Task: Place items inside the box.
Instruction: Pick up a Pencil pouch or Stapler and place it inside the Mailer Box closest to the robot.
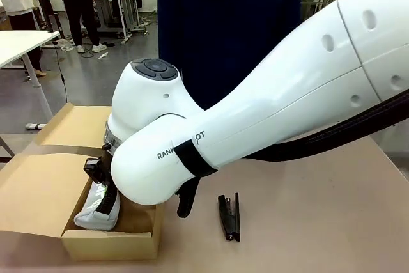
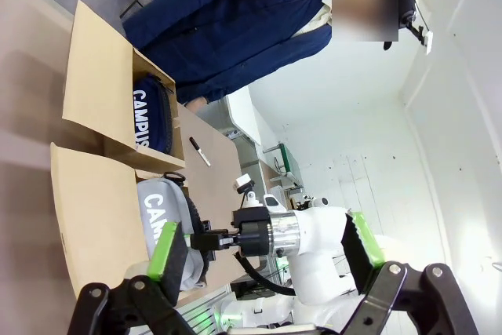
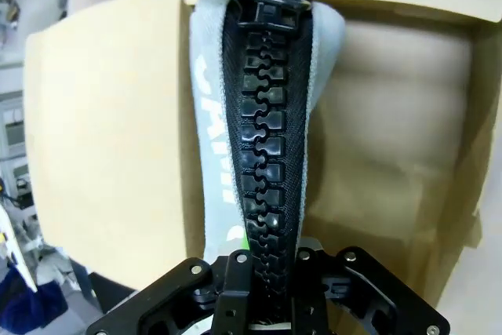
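We are seeing the right claw (image 3: 263,272) clenching the grey pencil case (image 3: 267,115) at one end of its chunky black zip. The case is hanging nose-down into the cardboard box (image 1: 108,244), which is sitting at the near left corner of the bench. Its lower end is touching the box floor close to the near wall.

We are judging the case to be light, soft and floppy. The fabric sides are sagging around the zip, so the zip ridge looks like the stiffest line to pinch. A grip there will let the body swing and fold as it settles.

Just to the right, the black stapler (image 1: 229,217) is lying flat by the bench's near edge. It looks rigid and heavier, and it is best taken across its narrow sides.

The left claw (image 2: 265,245) is hanging released, its green pads (image 2: 167,247) spread with nothing between them.

Farther along, the navy pencil case (image 2: 153,111) is resting inside a second box. Beyond it, a black marker (image 2: 199,151) is lying on the bench towards the person's edge.
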Robot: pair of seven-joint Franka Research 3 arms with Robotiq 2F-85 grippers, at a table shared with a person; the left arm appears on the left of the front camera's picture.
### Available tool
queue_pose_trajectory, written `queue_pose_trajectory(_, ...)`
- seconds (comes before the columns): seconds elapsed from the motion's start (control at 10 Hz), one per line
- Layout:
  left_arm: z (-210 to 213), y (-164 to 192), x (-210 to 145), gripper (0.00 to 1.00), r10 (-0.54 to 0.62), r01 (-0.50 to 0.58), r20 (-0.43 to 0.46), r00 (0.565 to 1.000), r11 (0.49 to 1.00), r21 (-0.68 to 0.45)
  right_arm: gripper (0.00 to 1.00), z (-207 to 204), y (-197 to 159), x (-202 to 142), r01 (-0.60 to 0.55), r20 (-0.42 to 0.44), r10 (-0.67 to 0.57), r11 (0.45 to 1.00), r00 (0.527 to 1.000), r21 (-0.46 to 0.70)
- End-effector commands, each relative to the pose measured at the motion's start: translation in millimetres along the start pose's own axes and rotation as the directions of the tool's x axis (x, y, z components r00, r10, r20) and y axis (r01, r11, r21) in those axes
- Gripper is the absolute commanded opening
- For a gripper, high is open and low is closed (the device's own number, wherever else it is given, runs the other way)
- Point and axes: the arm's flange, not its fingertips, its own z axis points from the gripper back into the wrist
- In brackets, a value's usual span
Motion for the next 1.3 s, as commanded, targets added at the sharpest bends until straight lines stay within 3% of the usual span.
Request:
queue_pose_trajectory(0.0,0.4,-2.3,0.7,1.0,-0.018,0.019,0.012,1.0,1.0,-0.024,0.07,-13.5,10.0,1.9,0.043,-0.021,-0.044,0.998,0.999,-0.033)
queue_pose_trajectory(0.6,0.4,-2.3,0.7,1.0,-0.018,0.019,0.012,1.0,1.0,-0.024,0.07,-21.7,8.3,0.4,0.027,-0.053,-0.029,0.999,0.998,-0.043)
queue_pose_trajectory(0.9,0.4,-2.3,0.7,1.0,-0.018,0.019,0.012,1.0,1.0,-0.024,0.87,-21.7,7.7,0.3,0.027,-0.077,-0.031,0.999,0.997,-0.047)
queue_pose_trajectory(1.0,0.4,-2.3,0.7,1.0,-0.018,0.019,0.012,1.0,1.0,-0.024,1.0,-21.8,7.8,0.3,0.027,-0.077,-0.03,0.999,0.997,-0.047)
queue_pose_trajectory(1.2,0.4,-2.3,0.7,1.0,-0.018,0.019,0.012,1.0,1.0,-0.024,1.0,-19.9,5.9,0.1,0.028,-0.077,-0.032,0.998,0.997,-0.047)
